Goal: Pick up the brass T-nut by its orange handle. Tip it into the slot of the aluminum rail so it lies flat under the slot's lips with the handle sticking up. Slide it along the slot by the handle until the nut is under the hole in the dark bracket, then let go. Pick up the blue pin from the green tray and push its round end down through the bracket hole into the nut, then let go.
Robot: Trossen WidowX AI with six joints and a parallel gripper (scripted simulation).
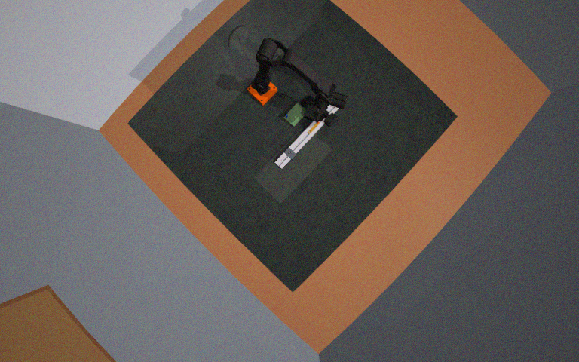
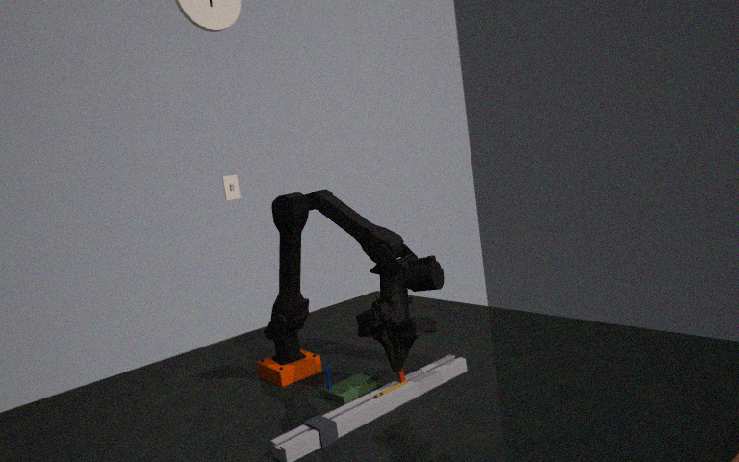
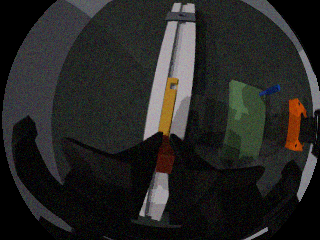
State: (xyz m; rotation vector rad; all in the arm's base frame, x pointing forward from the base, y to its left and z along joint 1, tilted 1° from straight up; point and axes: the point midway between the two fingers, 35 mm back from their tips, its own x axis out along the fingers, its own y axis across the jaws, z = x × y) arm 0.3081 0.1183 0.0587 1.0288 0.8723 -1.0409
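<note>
The nut (image 1: 313, 128) (image 2: 390, 390) (image 3: 169, 102) lies lengthwise along the slot of the rail (image 1: 299, 144) (image 2: 365, 411) (image 3: 183, 65); whether it sits fully under the lips, I cannot tell. In the wrist view its open-holed end points to 12 o'clock, and the orange handle (image 1: 319, 121) (image 2: 402, 376) (image 3: 165, 157) is at its 6 o'clock end, sticking up from the rail in the exterior view. The gripper (image 1: 322, 117) (image 2: 399, 370) (image 3: 167, 135) is closed on the handle, its fingers pointing down.

From the nut in the top view, the dark bracket (image 1: 287, 154) (image 2: 327, 430) (image 3: 189, 17) spans the rail at between 7 and 8 o'clock, well apart from the nut. The green tray (image 1: 295, 117) (image 2: 356, 388) (image 3: 245, 120) lies near the rail at 10 o'clock. The blue pin (image 1: 286, 116) (image 2: 329, 377) (image 3: 270, 90) stands upright at the tray's end nearer the bracket. Farther out at 10 o'clock is the orange base (image 1: 263, 100) (image 2: 291, 375) (image 3: 295, 130), with the black arm (image 1: 304, 72) (image 2: 290, 257) (image 3: 311, 129) reaching over toward the rail. A paler rectangle (image 1: 279, 181) shows on the dark bench (image 1: 283, 246) (image 2: 562, 389) (image 3: 120, 65) at about 6 o'clock from the nut.

In the exterior view, a wall plate (image 2: 231, 187) is at 9 o'clock from the arm's top, and a round clock (image 2: 213, 13), cut by the frame edge, at 11.
</note>
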